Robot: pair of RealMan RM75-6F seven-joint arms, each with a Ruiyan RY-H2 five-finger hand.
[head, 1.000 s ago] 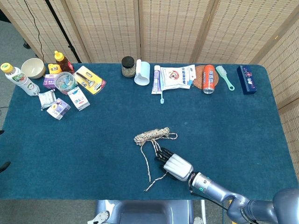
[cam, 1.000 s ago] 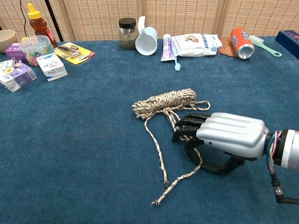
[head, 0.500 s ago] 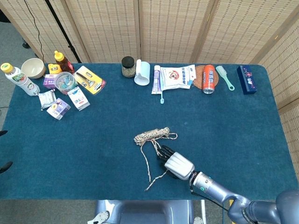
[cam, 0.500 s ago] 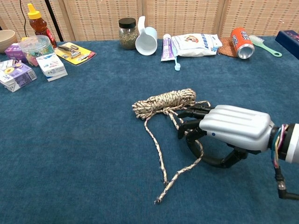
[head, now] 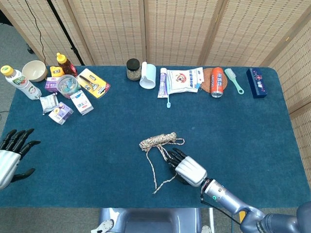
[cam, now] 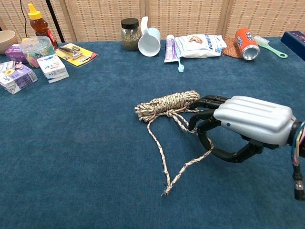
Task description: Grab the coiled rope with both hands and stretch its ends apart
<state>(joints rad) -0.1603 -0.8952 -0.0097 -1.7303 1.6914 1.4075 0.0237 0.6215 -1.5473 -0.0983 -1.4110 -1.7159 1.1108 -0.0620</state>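
Note:
The coiled rope (head: 158,140) (cam: 167,105), a speckled beige bundle, lies mid-table with loose strands trailing toward the front edge. My right hand (head: 188,170) (cam: 250,125) sits just right of the coil, its dark fingers (cam: 206,118) curled down over the strands. One strand passes through the gap between the fingers and the thumb, and that gap stays visible. The strand's frayed tail (cam: 167,191) lies on the cloth. My left hand (head: 10,156) shows only in the head view, at the far left edge, fingers spread and holding nothing, far from the rope.
Along the back edge stand a jar (head: 133,69), a white cup (head: 148,76), a toothpaste tube, a packet, an orange can (head: 217,81), a brush and a blue box. A bottle, a bowl (head: 34,70) and several small boxes crowd the back left.
My right hand has risen a little, dragging the strand's tail with it. My left hand has moved into the head view at the left edge.

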